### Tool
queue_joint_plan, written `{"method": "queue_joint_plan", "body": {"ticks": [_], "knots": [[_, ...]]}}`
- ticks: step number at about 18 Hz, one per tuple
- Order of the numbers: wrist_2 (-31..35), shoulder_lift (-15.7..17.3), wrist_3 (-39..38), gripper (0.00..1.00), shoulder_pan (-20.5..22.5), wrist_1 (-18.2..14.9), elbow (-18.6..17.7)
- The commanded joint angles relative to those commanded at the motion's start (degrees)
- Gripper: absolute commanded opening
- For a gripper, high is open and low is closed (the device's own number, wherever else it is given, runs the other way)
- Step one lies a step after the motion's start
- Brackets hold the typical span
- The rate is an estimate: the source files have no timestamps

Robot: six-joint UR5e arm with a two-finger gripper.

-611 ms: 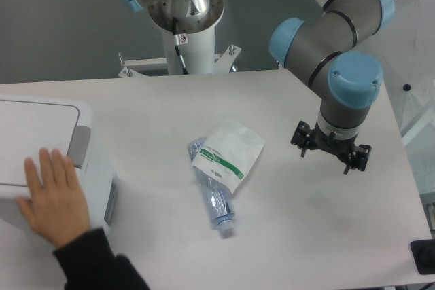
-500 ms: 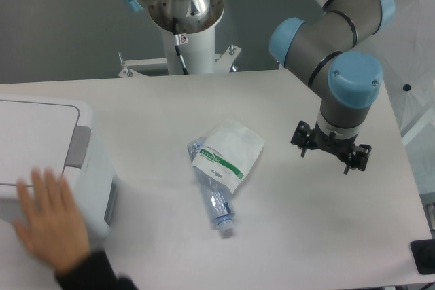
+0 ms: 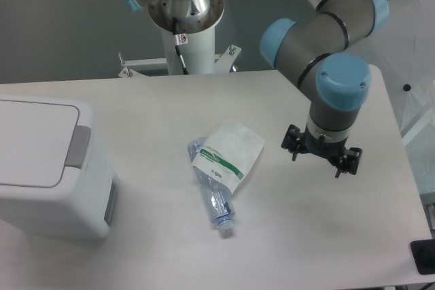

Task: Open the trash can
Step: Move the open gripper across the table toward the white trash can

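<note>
**Q:** Where is the target, and how will it handle?

**A:** The trash can stands at the left edge of the worktop, lid flat and closed. I judge it a stiff, hollow plastic shell: light, smooth, apt to slide if shoved sideways. The place to act is the grey push tab on the lid's right edge; pressing straight down there should release it.

**Q:** And your claw?

**A:** My claw hangs above the worktop's right side, well apart from the can, holding nothing. Its fingers point away from the camera, and they stand wide open.

**Q:** The surroundings?

**A:** A pale matte worktop. Between claw and can lie a white-and-green pouch over a clear bottle. My pedestal rises behind, before a grey wall.
</note>
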Motion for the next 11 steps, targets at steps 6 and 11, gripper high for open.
{"method": "queue_joint_plan", "body": {"ticks": [6, 11], "knots": [[-3.94, 2.28, -10.89, 1.00, -2.73, 0.35, -0.35], [-7.80, 4.66, -13.80, 1.00, -5.71, 0.35, -0.70]]}}
